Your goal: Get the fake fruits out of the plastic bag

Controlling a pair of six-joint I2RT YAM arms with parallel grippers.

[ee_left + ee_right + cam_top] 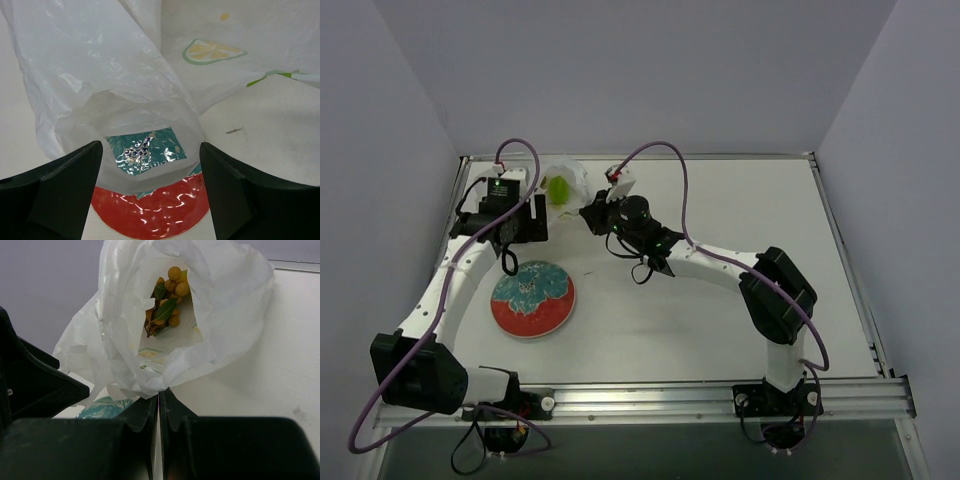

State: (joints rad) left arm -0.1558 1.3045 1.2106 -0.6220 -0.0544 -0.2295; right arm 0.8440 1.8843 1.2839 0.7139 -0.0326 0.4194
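Right gripper (159, 399) clenched on plastic bag (230, 310) rim; left gripper (150, 155) released, jaws wide; best hold mouth open, reach fake fruits (170, 295) straight in.

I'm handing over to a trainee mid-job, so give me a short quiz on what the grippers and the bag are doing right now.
1. True or false: the left gripper is open.
2. In the right wrist view, what shows inside the plastic bag? A: ball bunch with leaves. B: plate. C: nothing.
3. Fill in: the right gripper is shut on the ____.
Key: 1 true; 2 A; 3 plastic bag.
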